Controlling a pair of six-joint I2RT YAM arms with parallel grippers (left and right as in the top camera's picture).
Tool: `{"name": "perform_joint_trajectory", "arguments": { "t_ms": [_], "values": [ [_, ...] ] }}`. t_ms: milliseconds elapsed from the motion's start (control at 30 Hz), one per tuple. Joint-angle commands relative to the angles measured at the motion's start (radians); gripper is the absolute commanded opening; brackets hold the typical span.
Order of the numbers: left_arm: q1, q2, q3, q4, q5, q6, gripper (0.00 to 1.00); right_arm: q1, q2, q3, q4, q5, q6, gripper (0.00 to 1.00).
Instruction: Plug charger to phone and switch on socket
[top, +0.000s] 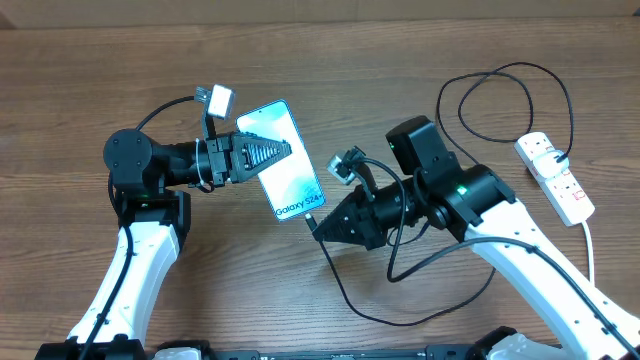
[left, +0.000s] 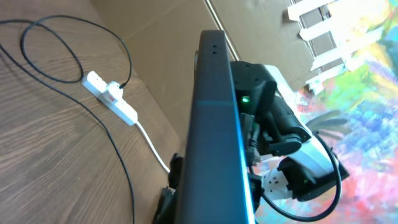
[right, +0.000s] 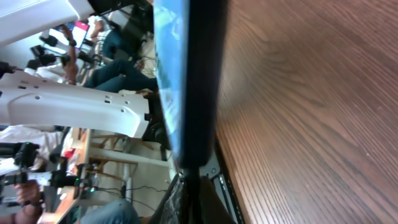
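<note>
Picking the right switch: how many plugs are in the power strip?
1: the charger's white plug, in the power strip toward the end away from its white cord.

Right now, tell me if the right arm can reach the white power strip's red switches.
Probably yes, once freed. The right gripper seems shut on the thin black charger cable at the slim blue-white phone. The white power strip lies beside its arm, only cable near it.

White shells on the left arm (top: 130, 260) and right arm (top: 545, 262), black round joint housings (top: 128, 155), black cables (top: 160, 110), small green light (top: 462, 190), ribbed black left end effector (top: 268, 153), wedge-shaped black right end effector (top: 318, 224)
</note>
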Motion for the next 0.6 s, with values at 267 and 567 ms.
{"name": "perform_joint_trajectory", "arguments": {
  "t_ms": [267,567],
  "values": [
    [-0.005,-0.001,0.010,0.079,0.027,0.002,0.04,0.004,0.034,-0.006,0.010,-0.098,-0.029,0.04],
    [-0.005,-0.001,0.010,0.078,0.024,0.008,0.04,0.004,0.034,-0.006,0.003,-0.163,-0.092,0.04]
  ]
}}
